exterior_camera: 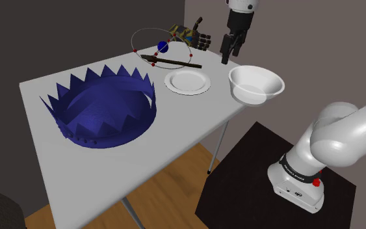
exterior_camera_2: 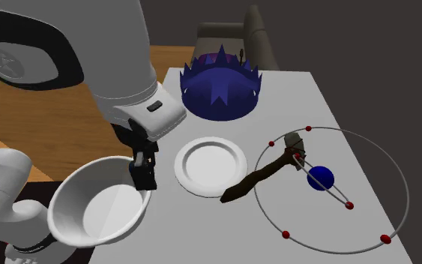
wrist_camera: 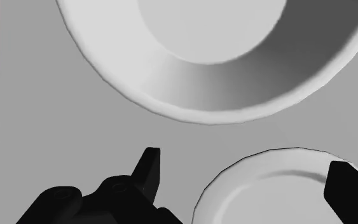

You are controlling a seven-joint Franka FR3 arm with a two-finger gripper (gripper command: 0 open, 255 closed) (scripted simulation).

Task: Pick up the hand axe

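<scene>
The hand axe [exterior_camera: 175, 62] has a dark brown handle and a small dark head; it lies at the far side of the white table [exterior_camera: 77, 169], just past a white plate [exterior_camera: 187, 81]. In the second exterior view the axe [exterior_camera_2: 261, 178] rests with its head inside a thin ring that carries a blue ball [exterior_camera_2: 321, 178]. My black gripper [exterior_camera: 231, 57] hangs open above the table between the plate and a white bowl [exterior_camera: 257, 83], well short of the axe. Seen from the wrist, the gripper [wrist_camera: 247, 175] is open, with the bowl [wrist_camera: 222, 70] and plate [wrist_camera: 279, 184] below it.
A large blue spiky crown-shaped ring [exterior_camera: 103, 110] takes up one end of the table. A brownish hand-like object [exterior_camera: 189, 36] stands behind the axe by the wall. The black stand [exterior_camera: 266, 188] sits beside the table, and a dark chair [exterior_camera_2: 239, 34] is at its far end.
</scene>
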